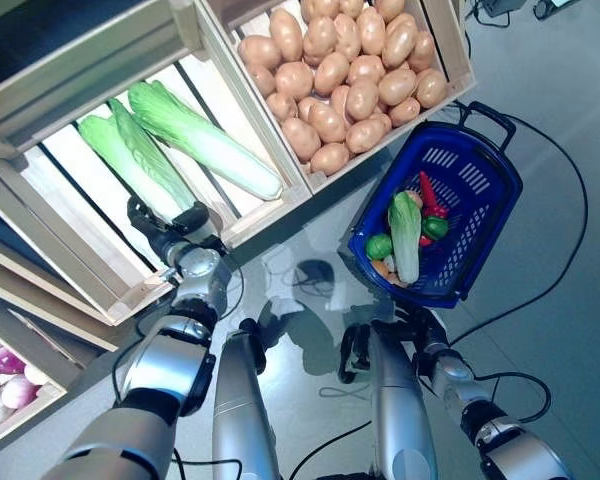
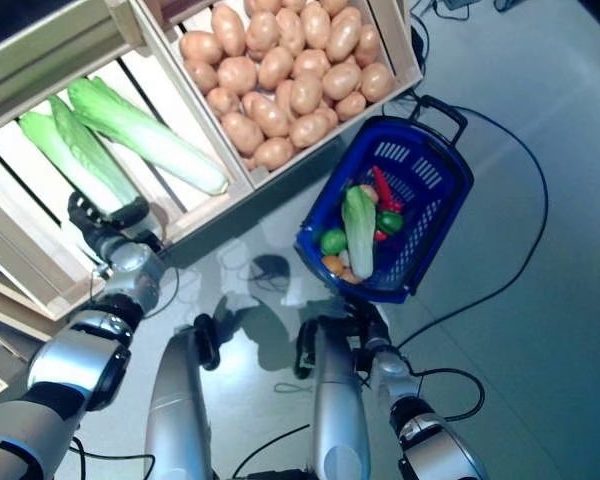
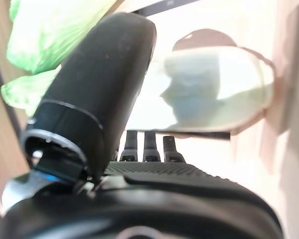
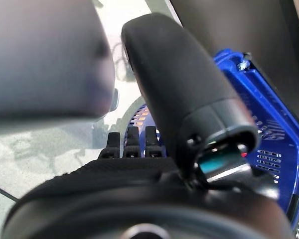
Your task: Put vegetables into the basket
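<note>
My left hand (image 1: 165, 235) is in the wooden crate (image 1: 90, 270), at the white stem end of a long green cabbage (image 1: 130, 160). In the left wrist view my thumb (image 3: 99, 94) stands up, my fingers are straight, and the cabbage's pale base (image 3: 214, 89) lies just past them, not held. The blue basket (image 1: 475, 190) stands on the floor to the right. It holds a long cabbage (image 1: 407, 235), a red pepper (image 1: 430, 195) and round green vegetables (image 1: 379, 246). My right hand (image 1: 412, 322) is open just below the basket's near rim (image 4: 269, 124), fingers straight.
Another cabbage (image 1: 205, 140) lies in the same crate. A crate of potatoes (image 1: 340, 70) stands behind the basket. The crate's wooden front rail (image 1: 260, 220) runs just beside my left hand. The floor is grey between stand and basket.
</note>
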`<state>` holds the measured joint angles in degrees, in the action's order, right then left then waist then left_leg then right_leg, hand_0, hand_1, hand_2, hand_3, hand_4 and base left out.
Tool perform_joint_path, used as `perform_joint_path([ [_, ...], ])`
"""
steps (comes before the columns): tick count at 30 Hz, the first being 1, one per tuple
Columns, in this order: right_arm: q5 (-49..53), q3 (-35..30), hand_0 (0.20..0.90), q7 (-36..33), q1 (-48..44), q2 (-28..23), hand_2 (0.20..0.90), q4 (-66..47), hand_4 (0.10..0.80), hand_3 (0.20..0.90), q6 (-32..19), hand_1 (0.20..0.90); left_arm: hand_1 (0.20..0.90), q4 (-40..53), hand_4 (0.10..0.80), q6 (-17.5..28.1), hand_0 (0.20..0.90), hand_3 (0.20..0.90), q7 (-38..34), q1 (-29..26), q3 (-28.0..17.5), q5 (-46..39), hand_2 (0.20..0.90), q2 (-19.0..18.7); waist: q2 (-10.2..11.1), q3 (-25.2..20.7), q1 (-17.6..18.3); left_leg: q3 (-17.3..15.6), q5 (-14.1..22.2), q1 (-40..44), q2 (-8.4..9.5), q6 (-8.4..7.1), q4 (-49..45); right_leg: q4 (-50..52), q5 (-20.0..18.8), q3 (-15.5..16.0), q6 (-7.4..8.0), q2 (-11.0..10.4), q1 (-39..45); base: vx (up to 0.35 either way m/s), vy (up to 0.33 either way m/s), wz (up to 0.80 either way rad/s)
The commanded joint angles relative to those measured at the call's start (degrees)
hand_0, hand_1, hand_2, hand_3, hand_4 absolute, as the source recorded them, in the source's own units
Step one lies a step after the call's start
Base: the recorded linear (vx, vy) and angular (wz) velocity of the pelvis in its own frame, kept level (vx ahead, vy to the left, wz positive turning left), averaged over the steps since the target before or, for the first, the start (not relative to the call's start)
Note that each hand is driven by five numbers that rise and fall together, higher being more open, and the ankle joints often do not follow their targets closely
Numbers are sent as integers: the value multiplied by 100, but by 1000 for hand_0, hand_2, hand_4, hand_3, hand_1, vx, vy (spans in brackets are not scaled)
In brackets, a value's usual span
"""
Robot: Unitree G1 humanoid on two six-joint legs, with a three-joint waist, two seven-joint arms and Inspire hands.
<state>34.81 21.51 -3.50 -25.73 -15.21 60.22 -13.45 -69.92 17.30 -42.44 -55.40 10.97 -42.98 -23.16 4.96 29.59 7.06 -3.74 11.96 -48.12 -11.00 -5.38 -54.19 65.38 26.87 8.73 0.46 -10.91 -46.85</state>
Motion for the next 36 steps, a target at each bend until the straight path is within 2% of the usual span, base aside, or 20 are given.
perform_joint_path([
  [1, 415, 82, 900, -108, -9, -241, 900, -399, 800, 900, -557, 900, 900, -232, 800, -55, 900, 900, 478, -877, 364, -203, 900, -657, 43, -36, 68, -458, 1243, 460, 84, 571, -478, -739, -674, -258, 121, 159, 89, -47, 6, -3],
  [5, 558, 97, 900, -164, -114, -303, 900, -478, 800, 900, -653, 900, 900, -604, 800, -288, 900, 900, 472, -1185, 481, -551, 900, -847, 26, 18, 141, -463, 1254, 248, 61, 574, -575, -680, -678, -274, 103, 195, -120, -40, 11, -6],
  [12, 787, 25, 900, -198, -234, -353, 900, -711, 800, 900, -874, 900, 900, -946, 800, -728, 900, 900, 537, -1310, 503, -702, 900, -951, 26, 20, 183, -450, 1265, -53, 60, 575, -677, -585, -653, -290, 76, 238, -404, -33, 4, -3],
  [14, 788, 15, 900, -235, -263, -357, 900, -768, 800, 900, -892, 900, 900, -1013, 800, -851, 900, 900, 802, -1343, 544, -762, 900, -941, 35, 20, 187, -446, 1268, -88, 62, 574, -682, -572, -649, -290, 79, 240, -440, -38, -2, -5],
  [15, 808, 7, 900, -246, -285, -360, 900, -779, 800, 900, -908, 900, 900, -1050, 800, -923, 900, 900, 1272, -1365, 568, -847, 900, -941, 40, 20, 188, -450, 1265, -88, 60, 575, -671, -578, -649, -289, 78, 242, -439, 0, 0, 0],
  [16, 855, -7, 900, -276, -324, -390, 900, -833, 800, 900, -872, 900, 319, -1003, 413, -802, 319, 319, 1645, -1321, 625, -974, 319, -928, 33, 20, 181, -464, 1258, -89, 55, 577, -656, -587, -656, -281, 72, 241, -445, 0, 0, 0],
  [17, 867, -12, 900, -284, -327, -399, 900, -850, 800, 900, -865, 900, 300, -979, 400, -759, 300, 300, 1691, -1304, 632, -1001, 300, -925, 30, 20, 178, -465, 1256, -88, 57, 576, -651, -592, -658, -280, 71, 243, -443, 0, 0, 0],
  [22, 876, -151, 900, -318, -224, -469, 900, -1149, 800, 900, -768, 900, 300, -360, 400, -679, 300, 300, 1868, -852, 598, -1133, 300, -896, -26, 20, 140, -534, 1224, 113, 101, 572, -445, -735, -700, -267, 103, 256, -288, -12, 20, 4],
  [28, 777, -209, 900, -128, -96, -466, 900, -1222, 800, 900, -726, 900, 300, -220, 400, -595, 300, 300, 2015, -348, 329, -1054, 300, -873, -91, 16, 123, -756, 985, 1036, 91, 498, 300, -1349, -837, -262, 132, 246, 538, 24, 41, 5],
  [33, 766, -235, 900, 1, 92, -503, 900, -1329, 800, 900, -672, 900, 300, -181, 400, -484, 300, 300, 2211, 128, 119, -1037, 300, -963, -183, -324, 89, -875, 777, 1796, 139, 487, 938, -1926, -973, -240, 133, 146, 1231, 41, 35, -12],
  [36, 723, -259, 900, 46, 391, -485, 900, -1533, 800, 900, -641, 900, 300, -51, 400, -428, 300, 300, 2483, 625, -96, -967, 300, -1018, -239, -631, 47, -918, 603, 2469, 220, 499, 1498, -2416, -1069, -171, 138, 84, 1867, 115, 12, -12],
])
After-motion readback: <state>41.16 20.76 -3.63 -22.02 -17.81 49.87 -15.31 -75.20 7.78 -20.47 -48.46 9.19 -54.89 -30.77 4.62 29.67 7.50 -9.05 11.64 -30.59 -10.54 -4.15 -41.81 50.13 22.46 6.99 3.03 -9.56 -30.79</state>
